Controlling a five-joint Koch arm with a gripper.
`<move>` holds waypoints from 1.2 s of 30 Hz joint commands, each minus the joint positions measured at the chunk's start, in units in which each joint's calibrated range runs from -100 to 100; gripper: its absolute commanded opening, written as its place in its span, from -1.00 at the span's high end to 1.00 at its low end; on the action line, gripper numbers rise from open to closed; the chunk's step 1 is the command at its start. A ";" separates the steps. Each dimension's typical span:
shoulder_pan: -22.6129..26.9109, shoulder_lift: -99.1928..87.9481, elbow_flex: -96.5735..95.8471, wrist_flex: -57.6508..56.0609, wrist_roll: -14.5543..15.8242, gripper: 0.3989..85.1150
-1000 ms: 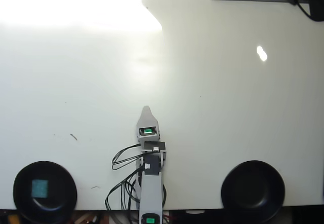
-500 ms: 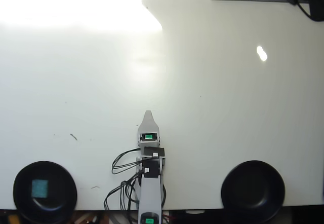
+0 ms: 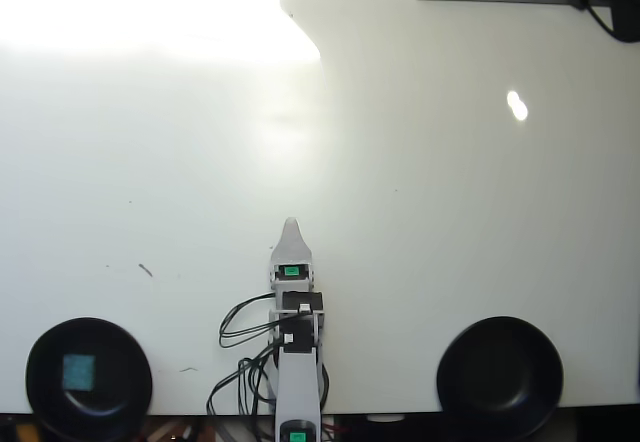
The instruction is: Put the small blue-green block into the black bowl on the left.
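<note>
Currently the small blue-green block (image 3: 79,370) is seen lying flat inside the black bowl (image 3: 40,347) at the lower left of the overhead view, near the middle of the bowl's floor. It is well apart from the gripper (image 3: 290,226), which is placed near the centre of the white table (image 3: 450,212) and pointed toward the top of the picture. The block is found down and to the left of the gripper tip, with bare table between them. Only a single pale pointed tip is shown, so whether the jaws are parted or closed cannot be told; nothing is seen held at the tip. A second black bowl (image 3: 500,372) is set at the lower right, and nothing can be made out inside it. The arm (image 3: 296,362) is stretched between the two bowls, with black cables (image 3: 240,327) looped on its left side
</note>
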 commanded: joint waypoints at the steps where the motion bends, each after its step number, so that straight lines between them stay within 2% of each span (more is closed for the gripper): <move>1: -0.29 -0.89 -1.01 0.41 0.15 -0.13; 36: -0.15 -0.25 -3.14 -0.24 0.10 -0.13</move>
